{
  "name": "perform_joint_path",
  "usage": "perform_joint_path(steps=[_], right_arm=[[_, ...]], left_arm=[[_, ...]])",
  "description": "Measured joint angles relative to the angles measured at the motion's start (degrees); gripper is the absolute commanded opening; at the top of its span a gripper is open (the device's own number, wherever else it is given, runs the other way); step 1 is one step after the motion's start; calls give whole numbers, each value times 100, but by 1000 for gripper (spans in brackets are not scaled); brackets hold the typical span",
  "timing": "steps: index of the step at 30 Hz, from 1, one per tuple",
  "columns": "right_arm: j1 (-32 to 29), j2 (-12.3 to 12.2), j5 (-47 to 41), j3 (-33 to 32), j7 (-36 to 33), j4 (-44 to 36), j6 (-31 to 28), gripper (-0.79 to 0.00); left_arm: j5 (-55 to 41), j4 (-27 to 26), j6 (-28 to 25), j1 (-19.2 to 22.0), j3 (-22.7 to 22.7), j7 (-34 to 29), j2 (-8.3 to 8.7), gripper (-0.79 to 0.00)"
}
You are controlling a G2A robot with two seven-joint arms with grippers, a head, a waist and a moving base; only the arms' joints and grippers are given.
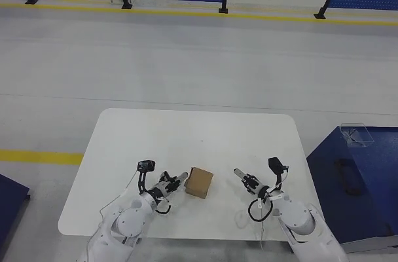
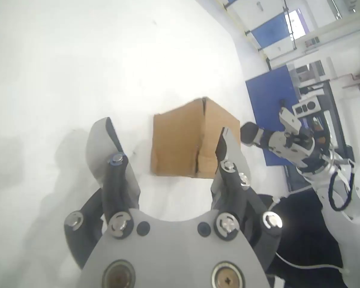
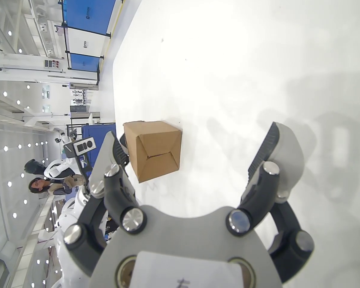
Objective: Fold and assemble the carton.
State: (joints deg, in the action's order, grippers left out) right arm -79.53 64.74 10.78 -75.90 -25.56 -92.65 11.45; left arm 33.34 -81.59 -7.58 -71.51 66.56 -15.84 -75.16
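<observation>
A small brown carton (image 1: 199, 182) stands folded into a cube on the white table (image 1: 153, 131), between my two arms. In the left wrist view the carton (image 2: 183, 142) lies just beyond my left gripper (image 2: 165, 139), which is open with nothing between its fingers. Seen from above, my left gripper (image 1: 179, 178) hangs close to the carton's left side. My right gripper (image 1: 241, 175) is a short way off to the carton's right. It is open and empty (image 3: 192, 148), and the carton (image 3: 154, 149) shows its closed flaps on the side towards it.
A blue cabinet (image 1: 362, 183) stands off the table's right edge, and another blue object (image 1: 2, 196) sits at the lower left. The table's far half is bare. Yellow floor lines (image 1: 35, 157) run beside the table.
</observation>
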Motion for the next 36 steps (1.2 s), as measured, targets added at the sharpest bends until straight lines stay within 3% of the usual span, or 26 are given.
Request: perform_joint_path(steps=[2,3,4,5,6,9,14,19,30,36], right_arm=[[-8,1,1,-3,-17,16,-21,0],[-14,1,2,-4,-23,21,-32,0],[-24,3,-1,-5,-28,26,-51,0],[-35,3,-6,-5,-30,31,-69,0],[-47,4,-10,-5,-30,37,-89,0],[-90,9,-23,6,-20,73,-149,0],[-101,8,-26,17,-115,125,-126,0],[-101,8,-26,17,-112,123,-127,0],[-101,8,-26,17,-112,124,-127,0],[-101,8,-26,17,-112,124,-127,0]], left_arm=[[443,-484,46,-247,8,506,19,0],[692,-709,62,-362,-16,740,26,-74],[1082,-1002,75,-507,-92,1054,32,-382],[1415,-1205,78,-604,-184,1283,34,-613],[1767,-1373,78,-683,-298,1496,34,-785],[2885,-1494,191,-713,-725,1926,9,-785],[3773,-863,798,-161,-1312,1544,-146,-785],[3451,-379,1192,254,-1587,1257,-316,-785],[3548,-58,1186,400,-1760,682,-415,-785],[3510,-265,1237,315,-1699,1082,-449,-785]])
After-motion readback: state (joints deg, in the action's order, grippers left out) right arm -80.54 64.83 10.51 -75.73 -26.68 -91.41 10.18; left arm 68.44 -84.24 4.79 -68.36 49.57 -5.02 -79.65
